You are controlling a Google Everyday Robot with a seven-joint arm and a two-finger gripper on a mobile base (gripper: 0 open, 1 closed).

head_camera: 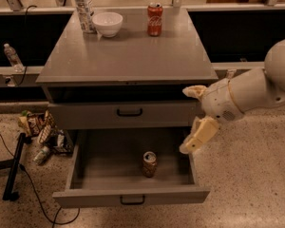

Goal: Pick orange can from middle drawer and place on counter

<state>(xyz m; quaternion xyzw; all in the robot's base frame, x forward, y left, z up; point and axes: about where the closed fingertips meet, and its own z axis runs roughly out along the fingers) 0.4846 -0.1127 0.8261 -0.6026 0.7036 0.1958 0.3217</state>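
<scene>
The orange can (149,164) stands upright in the open middle drawer (130,197), slightly right of its centre. The counter (128,56) is the grey top of the cabinet above. My gripper (194,115) is at the cabinet's right side, level with the closed upper drawer front, above and to the right of the can. Its two cream fingers are spread apart and hold nothing; one finger (194,91) is up by the counter's edge, the other (198,136) hangs over the drawer's right wall.
A red cola can (155,19), a white bowl (107,23) and a water bottle (84,6) stand at the back of the counter. Snack bags and litter (42,133) and a black stand (13,167) lie on the floor to the left.
</scene>
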